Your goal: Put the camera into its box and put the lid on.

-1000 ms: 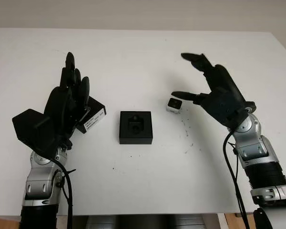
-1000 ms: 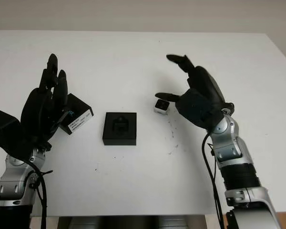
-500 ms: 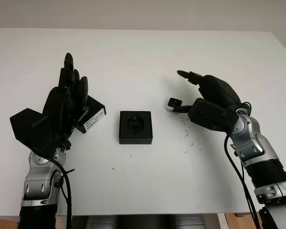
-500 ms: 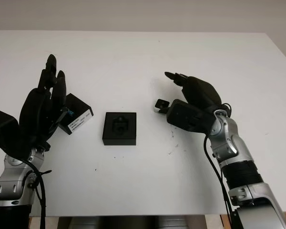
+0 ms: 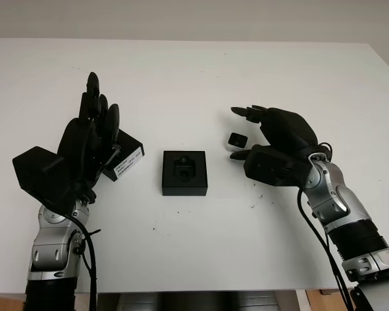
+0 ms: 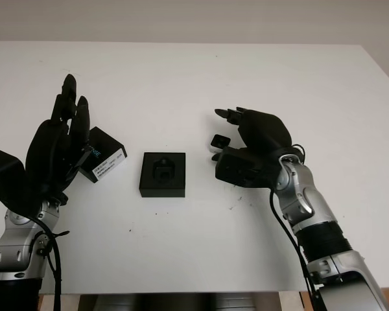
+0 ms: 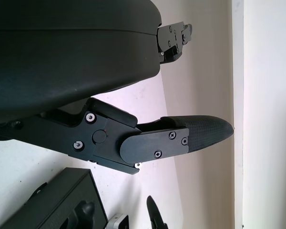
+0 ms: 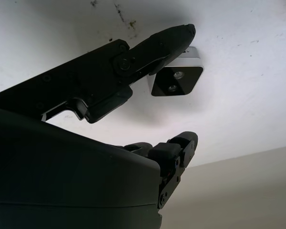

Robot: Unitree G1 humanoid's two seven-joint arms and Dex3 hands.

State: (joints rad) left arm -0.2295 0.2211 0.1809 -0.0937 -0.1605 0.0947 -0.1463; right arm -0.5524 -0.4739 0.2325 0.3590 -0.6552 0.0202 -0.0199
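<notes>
A small white camera with a black face (image 5: 235, 140) lies on the white table (image 5: 194, 71), right of the open black box (image 5: 185, 172). My right hand (image 6: 222, 137) is open and arched over the camera, with its fingers (image 5: 247, 113) beyond it and the thumb (image 5: 239, 155) on the near side. In the right wrist view one fingertip (image 8: 183, 32) is at the edge of the camera (image 8: 177, 79), and the other fingers (image 8: 183, 142) stay apart from it. The black lid with a white label (image 5: 126, 157) lies left of the box. My left hand (image 5: 97, 120) is open, raised over the lid and hiding part of it.
The box (image 7: 57, 210) and the camera (image 7: 117, 222) appear in a corner of the left wrist view. A few dark specks (image 5: 254, 184) mark the table near the right hand. The table's far half and right side are bare white surface.
My right hand has come down and turned, its fingers now bracketing the camera. Camera, box, lid and the left hand have not moved.
</notes>
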